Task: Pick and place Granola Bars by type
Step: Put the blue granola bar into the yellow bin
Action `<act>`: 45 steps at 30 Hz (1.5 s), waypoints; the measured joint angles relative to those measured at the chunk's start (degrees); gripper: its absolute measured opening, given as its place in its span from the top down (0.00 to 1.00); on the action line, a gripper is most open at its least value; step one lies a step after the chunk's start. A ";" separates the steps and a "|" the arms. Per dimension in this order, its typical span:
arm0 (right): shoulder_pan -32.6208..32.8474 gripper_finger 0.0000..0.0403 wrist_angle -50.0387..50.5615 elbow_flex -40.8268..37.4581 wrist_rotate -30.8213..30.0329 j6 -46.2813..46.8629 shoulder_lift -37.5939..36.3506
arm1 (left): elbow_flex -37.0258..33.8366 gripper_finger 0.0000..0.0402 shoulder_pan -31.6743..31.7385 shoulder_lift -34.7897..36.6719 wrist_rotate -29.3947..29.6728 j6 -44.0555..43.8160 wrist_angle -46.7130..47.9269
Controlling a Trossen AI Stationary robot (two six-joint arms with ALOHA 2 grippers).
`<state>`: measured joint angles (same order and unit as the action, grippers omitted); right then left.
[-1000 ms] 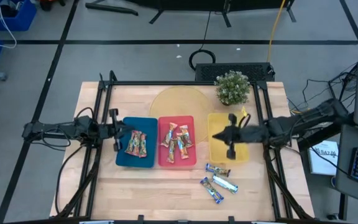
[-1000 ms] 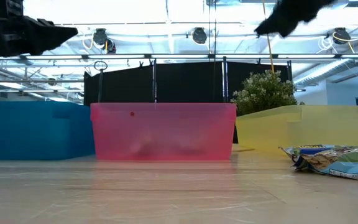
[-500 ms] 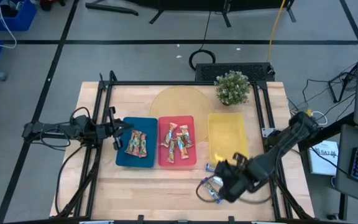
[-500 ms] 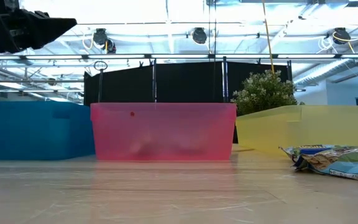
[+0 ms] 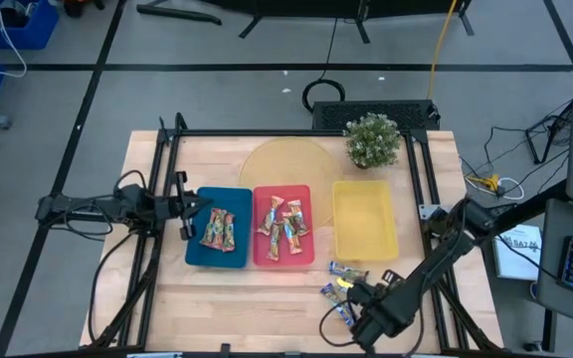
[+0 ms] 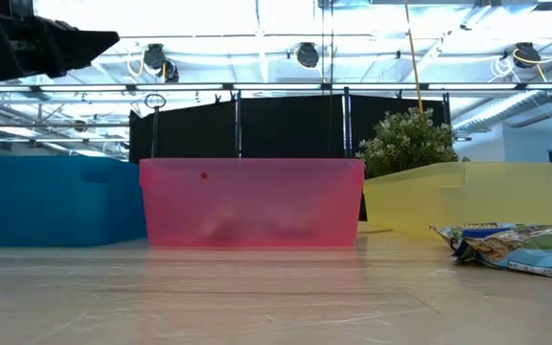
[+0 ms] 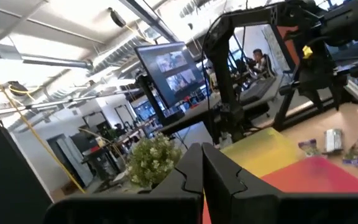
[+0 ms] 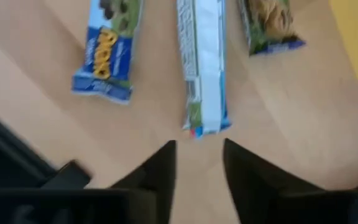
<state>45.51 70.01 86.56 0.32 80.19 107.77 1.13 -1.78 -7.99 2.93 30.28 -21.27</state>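
Three blue-silver granola bars [image 5: 344,288] lie flat on the wooden table near its front edge; they also show in the right wrist view [image 8: 202,68] and some in the low view [image 6: 516,245]. My right gripper [image 8: 197,163] is open just above them, its fingers short of the middle bar's near end [image 5: 359,301]. Red-green bars [image 5: 219,230] lie in the blue tray [image 5: 195,249], orange-gold bars [image 5: 283,225] in the red tray [image 5: 263,257]. My left gripper [image 7: 202,167] is shut and empty over the blue tray's left edge [image 5: 185,211].
The yellow tray [image 5: 364,221] stands right of the red tray. A potted plant [image 5: 372,139] and a round yellow mat [image 5: 277,164] are at the back. Black frame rails [image 5: 157,259] run along both table sides. Bare wood lies left of the bars.
My right gripper has swung from above the yellow tray toward the table's near edge and down, ending over the three blue-silver bars. The bars have stayed where they were.
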 joint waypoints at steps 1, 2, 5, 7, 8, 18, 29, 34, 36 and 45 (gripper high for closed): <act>-0.07 0.63 -0.14 -0.36 -0.13 -0.83 0.33 | 0.00 0.99 0.00 0.00 0.02 0.43 0.24; -0.12 0.59 -0.25 -0.78 -0.54 -1.84 0.59 | 0.00 0.99 0.00 0.00 0.02 0.86 0.40; -0.25 0.46 -0.58 -2.16 -2.24 -2.86 0.96 | 0.00 0.96 0.00 0.00 0.04 2.47 0.47; -0.35 0.40 -2.30 -3.30 -3.27 -3.57 0.92 | 0.00 0.94 0.00 0.00 0.08 3.75 0.48; -0.40 0.38 -3.31 -4.02 -3.59 -4.17 0.91 | 0.00 0.93 0.00 0.00 0.16 4.09 0.49; -0.54 0.34 -13.36 -13.07 -4.65 -3.40 0.91 | 0.00 0.91 0.00 0.00 0.18 4.09 1.04; -0.56 0.47 -25.63 -22.67 -3.55 -3.37 0.39 | 0.02 0.91 0.00 0.00 0.18 2.29 1.74; -0.64 0.63 -26.54 -23.54 -1.29 -2.87 0.62 | 0.02 0.91 0.00 0.00 0.17 0.48 1.65; -0.64 0.70 -26.80 -23.56 -0.45 -2.06 0.43 | 0.02 0.91 0.00 0.00 0.16 0.50 1.70; -0.58 0.83 -28.51 -23.91 1.41 -1.39 -5.68 | 0.02 0.91 0.00 0.00 0.18 -0.37 2.37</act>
<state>44.93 41.50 62.65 1.72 78.80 102.09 1.15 -1.78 -7.98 3.11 29.91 -18.90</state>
